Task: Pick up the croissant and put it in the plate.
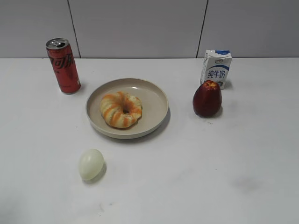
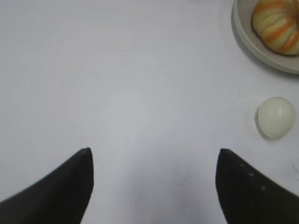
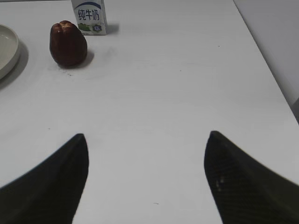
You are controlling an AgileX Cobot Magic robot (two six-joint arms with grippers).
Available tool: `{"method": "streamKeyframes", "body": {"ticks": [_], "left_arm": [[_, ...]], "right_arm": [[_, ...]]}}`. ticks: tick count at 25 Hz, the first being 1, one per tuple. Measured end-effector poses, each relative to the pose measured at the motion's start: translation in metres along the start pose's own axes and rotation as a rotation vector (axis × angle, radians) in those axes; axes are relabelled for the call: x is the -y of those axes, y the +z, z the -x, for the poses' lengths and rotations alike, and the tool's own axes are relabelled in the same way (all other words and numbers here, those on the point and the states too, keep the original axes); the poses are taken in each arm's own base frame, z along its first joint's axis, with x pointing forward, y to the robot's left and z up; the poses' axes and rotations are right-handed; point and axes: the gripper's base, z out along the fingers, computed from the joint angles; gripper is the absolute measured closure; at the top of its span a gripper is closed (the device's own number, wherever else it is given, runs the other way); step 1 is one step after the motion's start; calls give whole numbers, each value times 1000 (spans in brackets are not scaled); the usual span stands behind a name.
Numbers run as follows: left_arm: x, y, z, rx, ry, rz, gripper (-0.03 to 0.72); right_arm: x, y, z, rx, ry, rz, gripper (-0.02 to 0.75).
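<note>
On the plate (image 1: pixel 156 95) lies the croissant (image 1: pixel 121 109); both grippers' fingers (image 2: pixel 70 186) spread, partly cropped.

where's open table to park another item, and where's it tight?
Free: the front right of the table, below the red fruit; the front left beside the egg; the strip between can and milk carton, behind the plate. Tight: the fruit sits right in front of the carton. The croissant fills only about a third of the plate.
</note>
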Motion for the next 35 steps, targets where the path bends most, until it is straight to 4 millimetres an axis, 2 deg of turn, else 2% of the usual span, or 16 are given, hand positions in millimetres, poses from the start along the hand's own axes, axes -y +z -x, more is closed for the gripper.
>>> {"method": "streamKeyframes", "body": {"ticks": [6,12,15,28,35], "left_arm": [[8,-27,-48,159,16,15,88],[9,-23,-76,188,23,26,92],[9,-17,-80,175,22,27,98],[9,-17,-80,189,22,31,118],[12,-36,-97,351,39,45,154]], "right_arm": [[0,0,0,0,0,0,154],[0,0,0,0,0,0,153],[0,0,0,0,0,0,153],[0,0,0,0,0,0,154],[0,0,0,0,0,0,153]]}}
